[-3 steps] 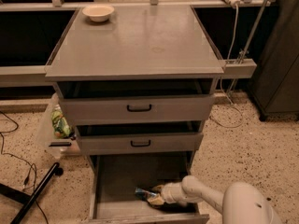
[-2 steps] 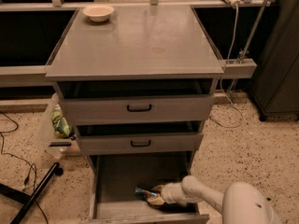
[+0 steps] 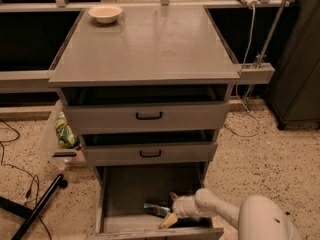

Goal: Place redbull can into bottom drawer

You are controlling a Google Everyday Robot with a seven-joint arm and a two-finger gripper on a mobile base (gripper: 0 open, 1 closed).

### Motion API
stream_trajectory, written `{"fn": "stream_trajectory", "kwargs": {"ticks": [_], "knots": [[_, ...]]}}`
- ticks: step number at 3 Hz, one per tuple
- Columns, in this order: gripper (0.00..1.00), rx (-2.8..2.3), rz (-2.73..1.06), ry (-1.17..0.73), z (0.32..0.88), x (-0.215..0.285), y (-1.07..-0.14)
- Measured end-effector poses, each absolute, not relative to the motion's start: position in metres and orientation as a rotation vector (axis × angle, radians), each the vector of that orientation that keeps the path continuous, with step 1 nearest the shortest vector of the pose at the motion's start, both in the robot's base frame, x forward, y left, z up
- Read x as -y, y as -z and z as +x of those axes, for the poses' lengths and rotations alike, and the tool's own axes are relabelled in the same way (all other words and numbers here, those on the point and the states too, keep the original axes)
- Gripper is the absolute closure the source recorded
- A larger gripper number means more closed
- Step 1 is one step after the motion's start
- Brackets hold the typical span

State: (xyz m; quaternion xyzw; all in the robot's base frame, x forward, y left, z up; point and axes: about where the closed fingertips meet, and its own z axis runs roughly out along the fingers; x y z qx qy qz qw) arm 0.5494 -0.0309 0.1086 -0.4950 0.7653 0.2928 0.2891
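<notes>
Right now the grey bench [image 3: 150, 49] fills most of my view, a cabinet with a flat top and three drawers under it. To its right stands a dark cupboard [image 3: 300, 59] on the speckled floor [image 3: 270, 154].

The bottom drawer [image 3: 131, 186] is pulled well out toward me, deep and plain grey. Above it, the top drawer [image 3: 110, 118] and the middle drawer [image 3: 115, 154] each carry a black handle and sit slightly out from the frame.

My white arm [image 3: 227, 215] reaches in from the lower right and over the drawer's right front corner. Left of the cabinet a clear plastic bin [image 3: 50, 139] holds something green, and a black pole [image 3: 39, 209] lies slanted on the floor below it. A cream bowl [image 3: 105, 13] sits at the far left corner of the bench top.

The redbull can [image 3: 154, 207] lies on its side on the drawer floor, near the front wall and right of centre. The gripper [image 3: 170, 209] is down inside the drawer at the can's right end. Its jaws look spread, one tan finger behind the can's end and one in front of it. I cannot tell whether either finger touches the can.
</notes>
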Motion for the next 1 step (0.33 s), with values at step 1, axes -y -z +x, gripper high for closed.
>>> {"fn": "stream_trajectory", "kwargs": {"ticks": [1], "knots": [[0.0,-2.043,-1.321,-0.782,0.5494,0.0309,-0.1086]]}}
